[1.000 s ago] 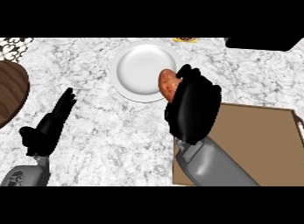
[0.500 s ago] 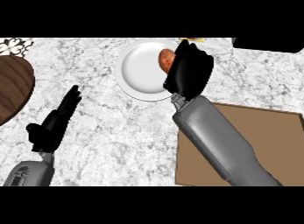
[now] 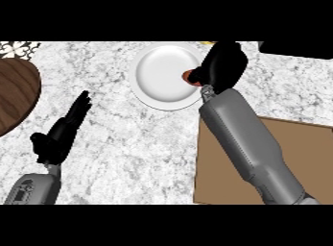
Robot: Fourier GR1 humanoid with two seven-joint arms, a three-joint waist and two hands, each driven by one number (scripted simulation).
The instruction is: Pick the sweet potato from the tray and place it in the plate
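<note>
At the far left a dark brown round wooden board (image 3: 6, 103) lies on the marbled counter (image 3: 126, 153), cut off by the view's edge, with a patch of black-and-white pattern (image 3: 9, 48) just above it. Next comes the left hand (image 3: 61, 134), resting low on the left side with its fingers straight and close together, pointing up and slightly right, holding nothing. Near the middle top sits the white plate (image 3: 161, 79), round and bare across most of its face. At the plate's right rim the right hand (image 3: 222, 65) curls over the sweet potato (image 3: 191, 76), which shows only as a small reddish-orange bit peeking out from under the black fingers at their left side, above the plate's right edge; the rest of it is hidden, so its shape cannot be told. The grey forearm runs down and right from there, crossing the brown tray (image 3: 303, 163), which fills the lower right corner. A black object (image 3: 300, 48) sits at the top right.
</note>
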